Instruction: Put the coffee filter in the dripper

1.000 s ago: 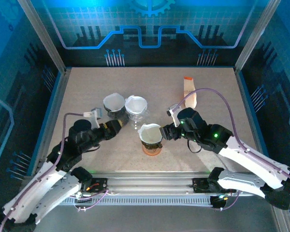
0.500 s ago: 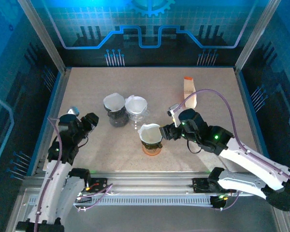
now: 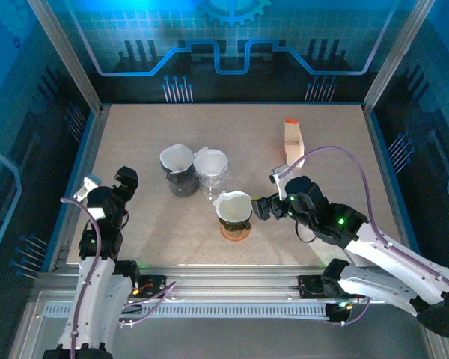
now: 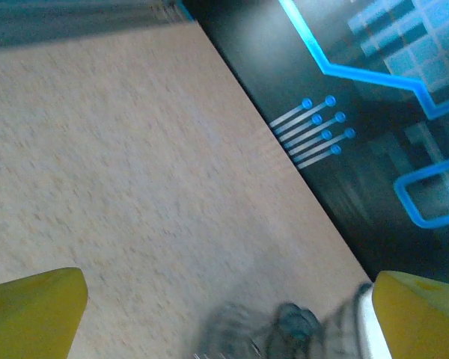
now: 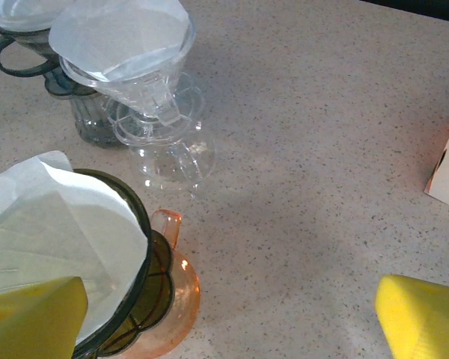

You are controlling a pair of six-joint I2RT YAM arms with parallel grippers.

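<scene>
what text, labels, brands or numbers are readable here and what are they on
No readable text anywhere.
Tan and orange cardboard box: any print is too small to read.
Blue backdrop panel: gear emblem and circuit lines, no words.
White paper filter in the dark green translucent dripper: blank.

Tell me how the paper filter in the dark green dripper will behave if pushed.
The paper filter looks thin and creased, so it would probably crumple rather than resist. Its edge stands loose above the rim of the dark green dripper, so a nudge may shift or lift it; it is likely very light.
</scene>
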